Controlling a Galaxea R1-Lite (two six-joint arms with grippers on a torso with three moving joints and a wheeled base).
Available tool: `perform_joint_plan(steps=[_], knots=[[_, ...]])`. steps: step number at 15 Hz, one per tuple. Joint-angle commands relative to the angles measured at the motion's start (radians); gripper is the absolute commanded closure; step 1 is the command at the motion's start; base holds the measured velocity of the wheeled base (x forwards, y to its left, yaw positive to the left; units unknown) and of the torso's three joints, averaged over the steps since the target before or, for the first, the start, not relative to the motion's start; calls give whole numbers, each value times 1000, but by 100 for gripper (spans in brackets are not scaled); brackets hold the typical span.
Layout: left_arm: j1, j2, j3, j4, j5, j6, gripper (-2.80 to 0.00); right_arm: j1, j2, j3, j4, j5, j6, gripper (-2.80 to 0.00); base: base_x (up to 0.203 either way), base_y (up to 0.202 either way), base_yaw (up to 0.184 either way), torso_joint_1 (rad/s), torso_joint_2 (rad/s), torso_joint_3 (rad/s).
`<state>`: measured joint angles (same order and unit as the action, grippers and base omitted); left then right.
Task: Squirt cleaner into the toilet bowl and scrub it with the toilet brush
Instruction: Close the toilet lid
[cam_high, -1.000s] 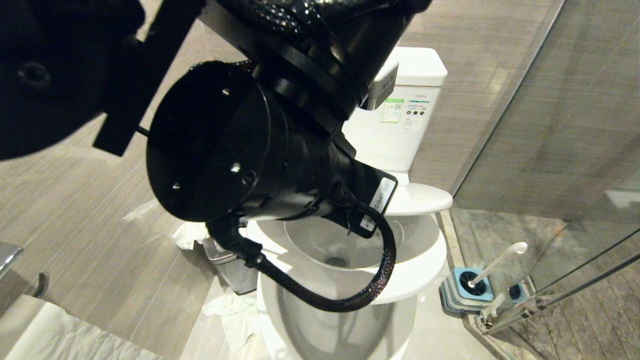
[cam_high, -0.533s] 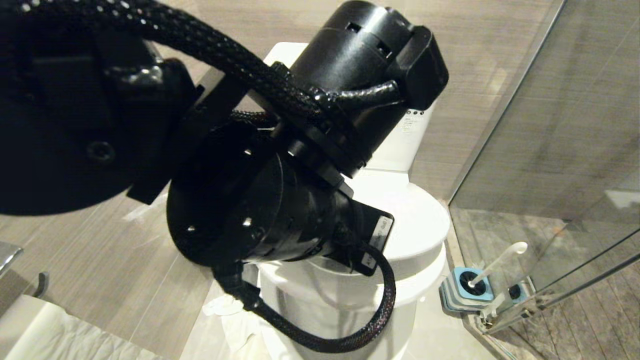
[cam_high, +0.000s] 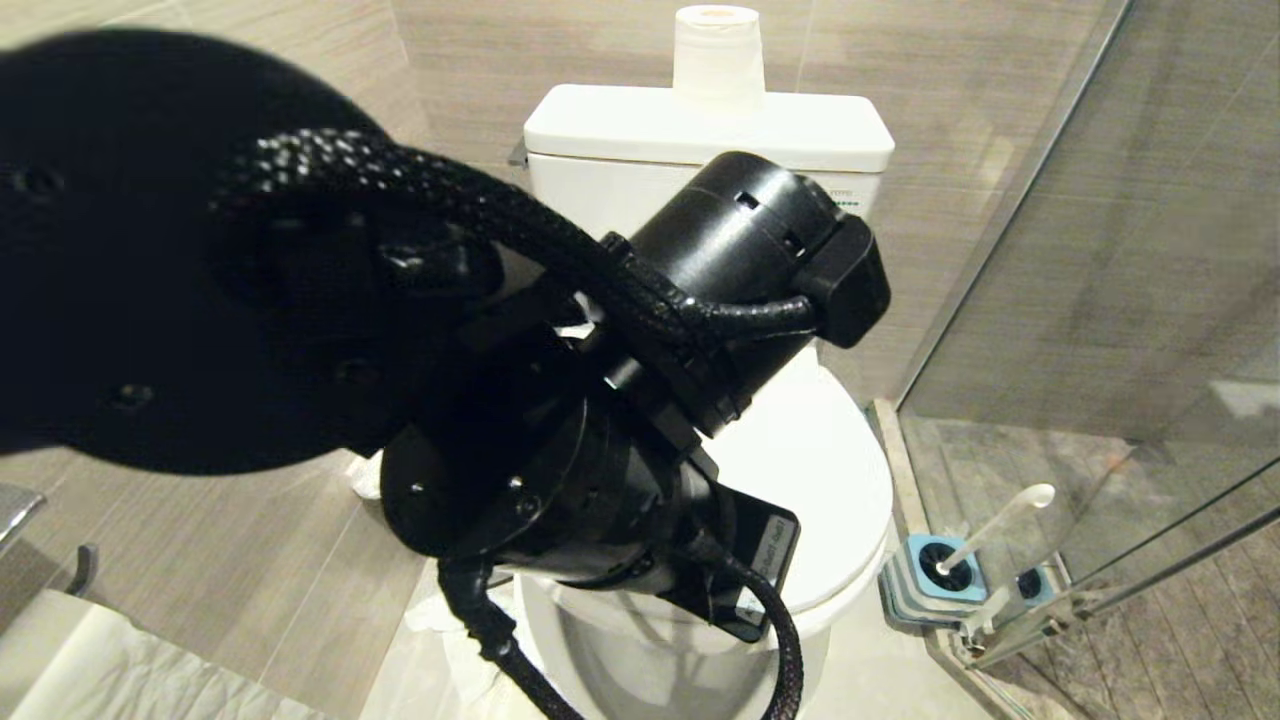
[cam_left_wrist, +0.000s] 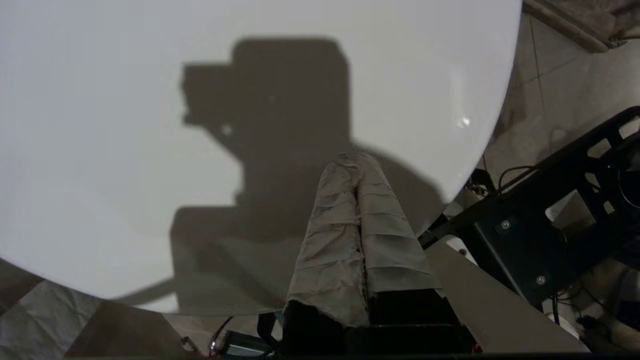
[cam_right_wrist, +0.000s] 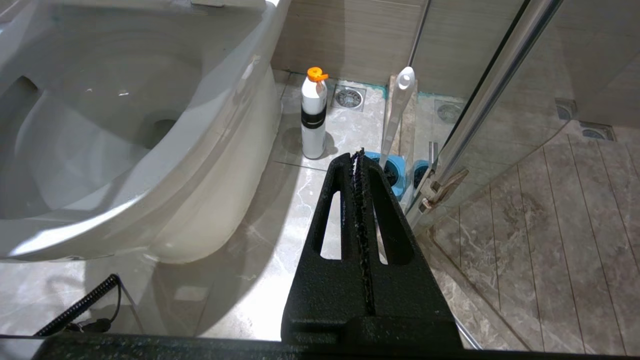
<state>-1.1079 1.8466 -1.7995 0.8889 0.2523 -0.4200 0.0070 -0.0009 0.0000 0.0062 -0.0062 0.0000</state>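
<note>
Beige wall tiles (cam_high: 950, 60) back the toilet (cam_high: 830, 470) in the head view, with a paper roll (cam_high: 718, 45) standing on the white tank (cam_high: 700, 130). The lid is only partway down over the open bowl. The left arm (cam_high: 560, 400), black and wrapped in braided cable, fills the middle and left of the view and hides its own pincer. To the right of the toilet, on the floor by the glass shower door (cam_high: 1120, 250), the toilet brush (cam_high: 990, 525) leans in its blue square holder (cam_high: 940, 575). Crumpled white paper (cam_high: 450, 620) lies on the floor left of the toilet.

From the left wrist, the left pincer (cam_left_wrist: 356, 165) shows its two cloth-wrapped fingers (cam_left_wrist: 330, 235) pressed together, holding nothing. Their tips lie at the white lid (cam_left_wrist: 150, 125), near its front edge, where the arm's shadow falls; whether they touch it I cannot tell.

From the right wrist, the right pincer (cam_right_wrist: 357, 155) hangs low beside the toilet, its black fingers (cam_right_wrist: 332, 210) pressed together and empty. Just beyond its tips stands the brush (cam_right_wrist: 397, 110) in the blue holder (cam_right_wrist: 392, 172), apart from the pincer. A white bottle with an orange cap (cam_right_wrist: 314, 115) stands on the floor between the holder and the toilet's base (cam_right_wrist: 210, 165), near a floor drain (cam_right_wrist: 349, 97).
</note>
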Motion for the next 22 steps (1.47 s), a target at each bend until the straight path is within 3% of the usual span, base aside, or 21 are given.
perform_joint_plan(steps=[1, 6, 12, 18, 22], knots=[[8, 22, 14, 5, -35, -14, 0, 1, 1, 0, 0, 0, 0, 0, 0, 0, 0, 0, 0, 0], [55, 63, 42, 5, -155, -25, 0, 1, 1, 0, 0, 0, 0, 0, 0, 0, 0, 0, 0, 0], [92, 153, 71, -3, -159, -28, 0, 1, 1, 0, 0, 0, 0, 0, 0, 0, 0, 0, 0, 0], [128, 244, 165, -217, -160, -30, 0, 1, 1, 0, 0, 0, 0, 0, 0, 0, 0, 0, 0, 0], [135, 272, 222, -295, -160, -36, 0, 0, 1, 0, 0, 0, 0, 0, 0, 0, 0, 0, 0, 0]])
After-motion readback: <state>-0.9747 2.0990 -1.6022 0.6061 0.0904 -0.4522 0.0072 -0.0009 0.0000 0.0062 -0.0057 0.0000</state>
